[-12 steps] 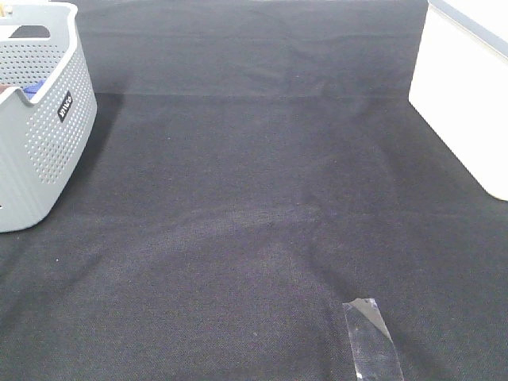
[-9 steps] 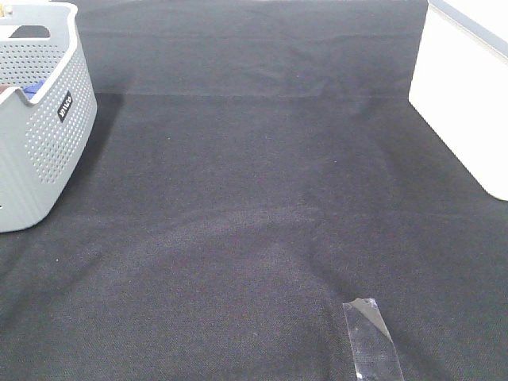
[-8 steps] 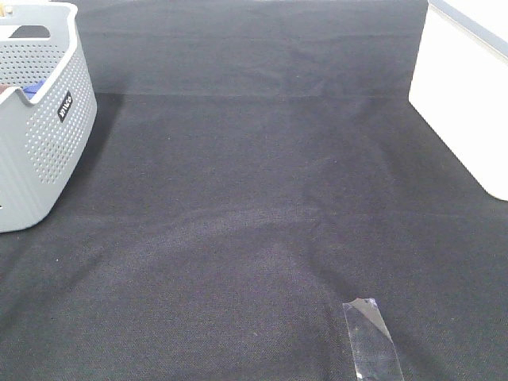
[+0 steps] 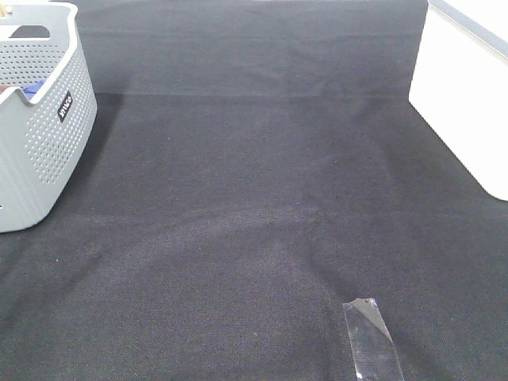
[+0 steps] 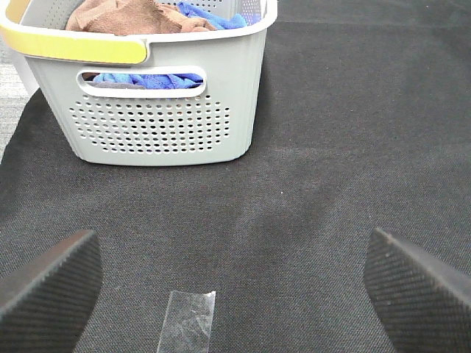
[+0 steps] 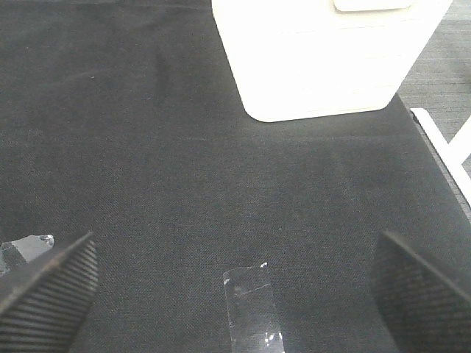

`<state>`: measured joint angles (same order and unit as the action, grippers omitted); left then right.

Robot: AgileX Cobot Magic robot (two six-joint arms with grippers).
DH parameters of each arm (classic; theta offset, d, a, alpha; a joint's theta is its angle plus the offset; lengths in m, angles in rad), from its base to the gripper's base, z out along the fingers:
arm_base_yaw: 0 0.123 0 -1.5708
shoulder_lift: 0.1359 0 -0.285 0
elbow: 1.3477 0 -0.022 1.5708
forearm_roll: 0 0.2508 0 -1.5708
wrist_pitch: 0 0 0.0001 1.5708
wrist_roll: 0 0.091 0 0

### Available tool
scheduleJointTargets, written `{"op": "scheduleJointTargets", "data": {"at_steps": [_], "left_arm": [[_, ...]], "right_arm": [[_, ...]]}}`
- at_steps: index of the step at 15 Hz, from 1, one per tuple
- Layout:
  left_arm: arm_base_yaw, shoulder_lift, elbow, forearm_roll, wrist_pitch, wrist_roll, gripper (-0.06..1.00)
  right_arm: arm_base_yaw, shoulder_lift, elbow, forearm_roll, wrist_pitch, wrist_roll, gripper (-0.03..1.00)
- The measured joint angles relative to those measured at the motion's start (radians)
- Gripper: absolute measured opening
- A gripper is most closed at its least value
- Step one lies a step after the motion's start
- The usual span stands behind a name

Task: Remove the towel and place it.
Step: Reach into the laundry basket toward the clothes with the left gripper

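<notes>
- The left claw (image 5: 228, 250) is spread wide and holds nothing, its fingers (image 5: 51, 287) far apart above the black-covered table (image 5: 331, 147).
- The right claw (image 6: 234, 250) is likewise spread wide and empty over the table.
- A clear tape strip (image 5: 188, 323) lies on the table between the left claw's fingers.
- Ahead of the left claw stands a grey perforated basket (image 5: 154, 125), with the brown towel (image 5: 125, 16) heaped inside and a blue cloth (image 5: 213, 15) against it.
- In the high view the basket sits at the upper left of the frame and a white box (image 4: 460, 95) at the upper right.
- The towel there is perhaps only a brown sliver at the basket's rim.
</notes>
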<state>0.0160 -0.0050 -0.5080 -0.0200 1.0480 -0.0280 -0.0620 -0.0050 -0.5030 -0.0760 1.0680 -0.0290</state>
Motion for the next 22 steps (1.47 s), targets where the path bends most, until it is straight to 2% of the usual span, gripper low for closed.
{"op": "scheduleJointTargets", "data": {"at_steps": [20,22], "left_arm": [[0.000,0.000,0.000,0.002,0.000,0.000,0.91],[0.000,0.026,-0.036,0.003,0.015,0.002,0.91]], "right_arm": [[0.000,0.000,0.000,0.000,0.000,0.000,0.96],[0.000,0.000,0.000,0.000,0.000,0.000,0.96]]}}
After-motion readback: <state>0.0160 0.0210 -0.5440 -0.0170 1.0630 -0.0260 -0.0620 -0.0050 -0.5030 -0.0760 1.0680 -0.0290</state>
